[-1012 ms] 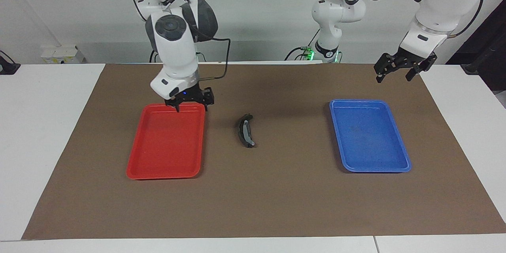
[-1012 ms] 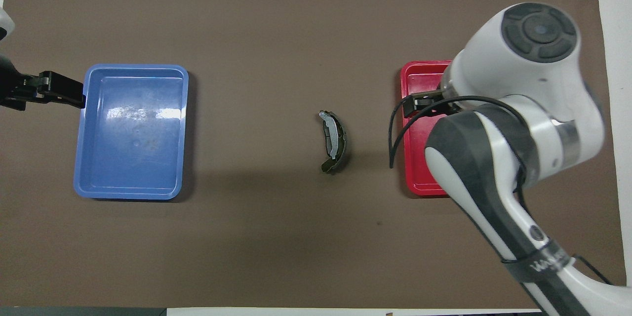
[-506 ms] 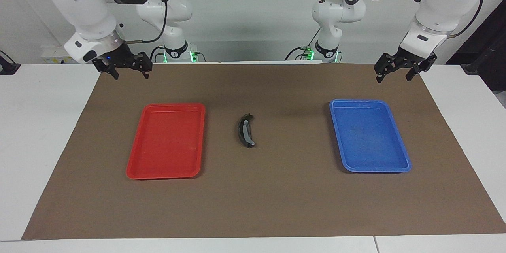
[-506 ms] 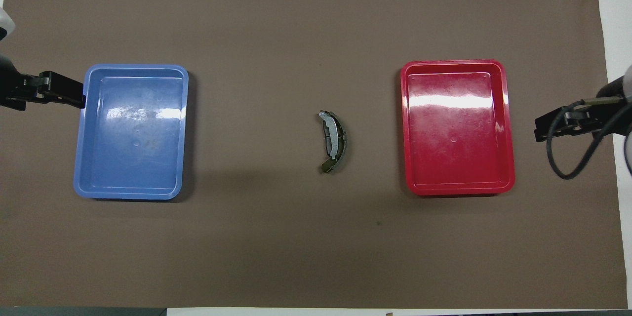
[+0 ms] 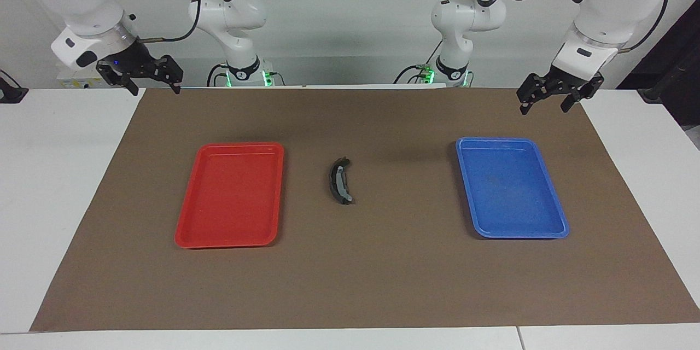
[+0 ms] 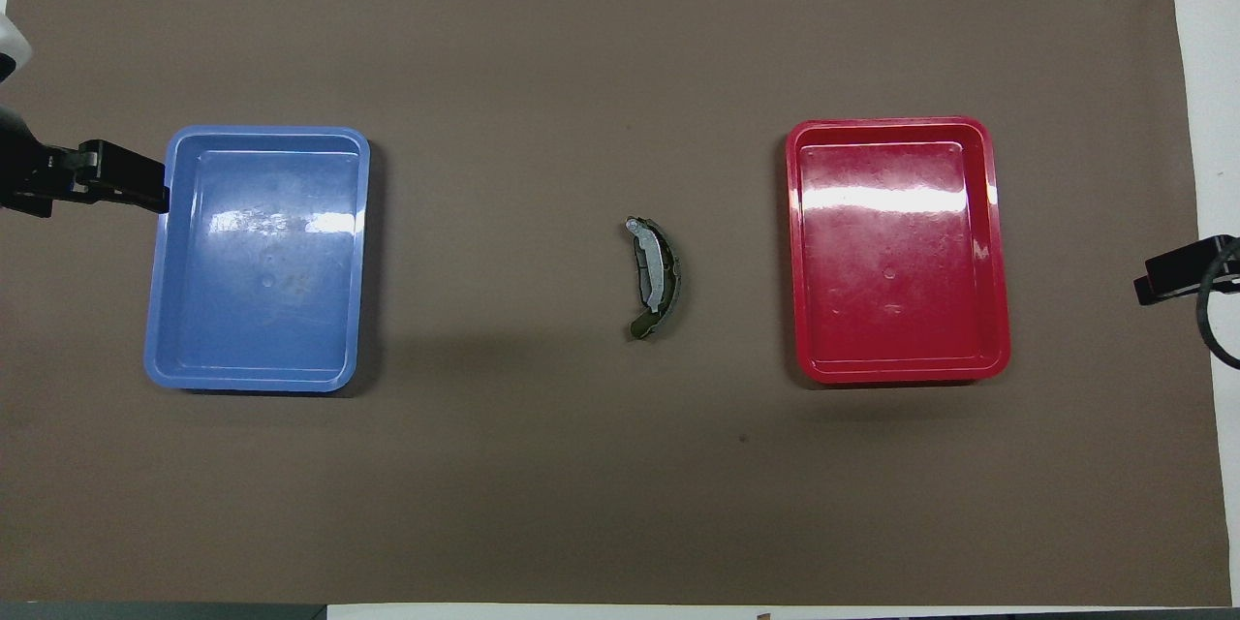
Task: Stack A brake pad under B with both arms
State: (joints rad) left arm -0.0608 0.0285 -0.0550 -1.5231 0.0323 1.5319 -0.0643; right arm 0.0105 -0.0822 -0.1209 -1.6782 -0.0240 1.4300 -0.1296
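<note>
The crescent pad B (image 6: 654,273) lies on the brown mat between the two trays, nearer the red one, grey face up, with small tabs at its ends; it also shows in the facing view (image 5: 340,180). A dark edge runs along its outer curve; I cannot tell whether that is the A brake pad, which does not show as a separate thing. My left gripper (image 5: 545,106) is open and empty, up over the mat by the blue tray (image 5: 558,227); it also shows in the overhead view (image 6: 121,187). My right gripper (image 5: 155,89) is open and empty over the mat's edge at the right arm's end.
A red tray (image 5: 188,232) lies toward the right arm's end and the blue tray (image 6: 160,349) toward the left arm's end; nothing shows in either. Only the tip of the right gripper (image 6: 1177,276) shows in the overhead view.
My right arm has pulled back from over the red tray to the mat's edge at its own end. The left arm and the pad have not moved.
</note>
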